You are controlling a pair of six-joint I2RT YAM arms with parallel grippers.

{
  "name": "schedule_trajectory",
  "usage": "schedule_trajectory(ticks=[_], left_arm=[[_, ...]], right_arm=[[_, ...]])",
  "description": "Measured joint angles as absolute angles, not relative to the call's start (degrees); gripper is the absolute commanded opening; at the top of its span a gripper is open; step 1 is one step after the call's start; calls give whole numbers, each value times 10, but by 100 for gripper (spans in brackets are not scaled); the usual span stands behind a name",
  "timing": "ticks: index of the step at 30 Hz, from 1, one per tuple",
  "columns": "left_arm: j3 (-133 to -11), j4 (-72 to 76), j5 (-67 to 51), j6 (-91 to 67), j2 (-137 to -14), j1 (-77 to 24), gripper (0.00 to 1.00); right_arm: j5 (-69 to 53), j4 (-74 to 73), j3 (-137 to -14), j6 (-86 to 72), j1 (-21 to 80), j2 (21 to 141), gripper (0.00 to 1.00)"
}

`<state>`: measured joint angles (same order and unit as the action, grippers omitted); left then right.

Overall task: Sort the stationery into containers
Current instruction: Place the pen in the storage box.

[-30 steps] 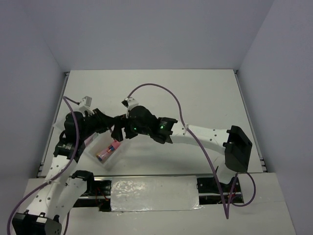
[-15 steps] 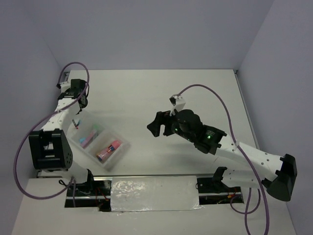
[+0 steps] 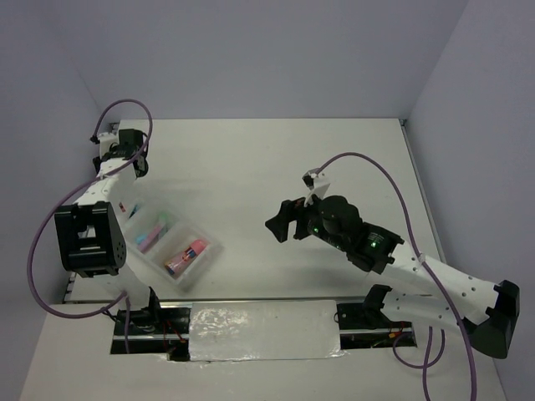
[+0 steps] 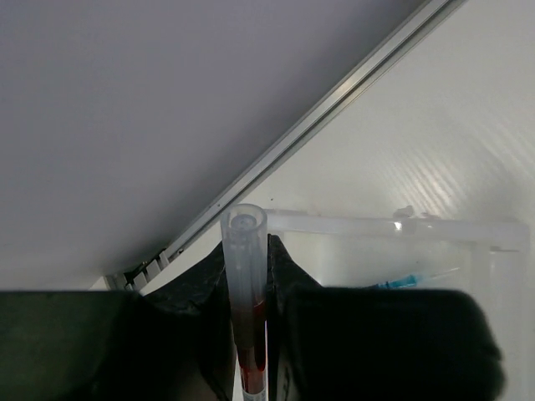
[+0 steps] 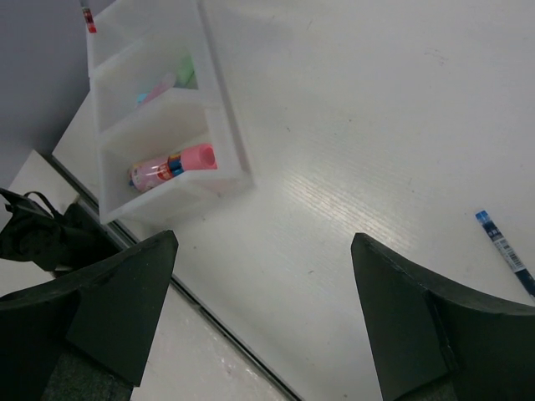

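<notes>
Right pincer (image 5: 263,313): jaws spread wide with nothing between them, hanging above bare table; in the overhead view it (image 3: 284,223) sits right of centre.
Table (image 5: 351,142): white, seen straight under the right pincer's gap.
Blue pen (image 5: 504,251): lies on the table to the right of the right pincer's right finger, partly cut off by that finger at the picture's edge.
Tray (image 5: 219,125): clear, three compartments, ahead of the right pincer and to its left, well apart from it.
Pink tube (image 5: 171,167): lies in the tray compartment closest to the right pincer, blue part near its middle.
Highlighters (image 5: 167,82): pastel pink and green shapes in the middle compartment, blurred through the plastic.
Left pincer (image 4: 248,292): jaws drawn in close on a red pen (image 4: 248,317), which stands up between them with its clear tip pointing away from the wrist.
Tray, from the left pincer: its clear rim (image 4: 376,224) lies just beyond and to the right of the fingers, with a thin blue pen (image 4: 410,280) showing inside.
Left pincer, overhead (image 3: 127,150): at the far left of the table, beyond the tray's far end (image 3: 134,213).
</notes>
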<state>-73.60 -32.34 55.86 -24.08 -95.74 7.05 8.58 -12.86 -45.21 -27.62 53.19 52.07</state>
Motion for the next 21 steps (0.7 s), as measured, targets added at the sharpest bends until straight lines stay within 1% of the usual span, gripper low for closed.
schedule_trajectory(ticks=[3, 10, 12, 13, 15, 16, 18, 19, 20, 21], left_arm=[[-707, -308, 557, -239, -958, 83, 19], [-682, -279, 552, -240, -957, 102, 18], [-681, -279, 552, -242, -957, 105, 19], [-681, -278, 552, -242, -957, 105, 24], [-681, -278, 552, -243, -957, 107, 29], [-681, -278, 552, -243, -957, 108, 34], [-681, -278, 552, -246, -957, 109, 37], [-681, -278, 552, -248, -957, 110, 42], [-680, -278, 552, -249, -957, 111, 43], [-678, -276, 552, -252, -957, 111, 48]], right_arm=[[81, -131, -452, -271, 532, 515, 93], [67, -133, -441, -272, 532, 507, 93], [66, -134, -437, -274, 532, 506, 93], [66, -135, -436, -274, 532, 506, 93], [66, -140, -435, -274, 532, 503, 93], [66, -142, -435, -274, 532, 501, 93], [66, -145, -435, -274, 532, 496, 93], [66, -146, -435, -274, 532, 493, 93], [66, -147, -435, -274, 532, 490, 93], [66, -147, -435, -275, 532, 489, 93]])
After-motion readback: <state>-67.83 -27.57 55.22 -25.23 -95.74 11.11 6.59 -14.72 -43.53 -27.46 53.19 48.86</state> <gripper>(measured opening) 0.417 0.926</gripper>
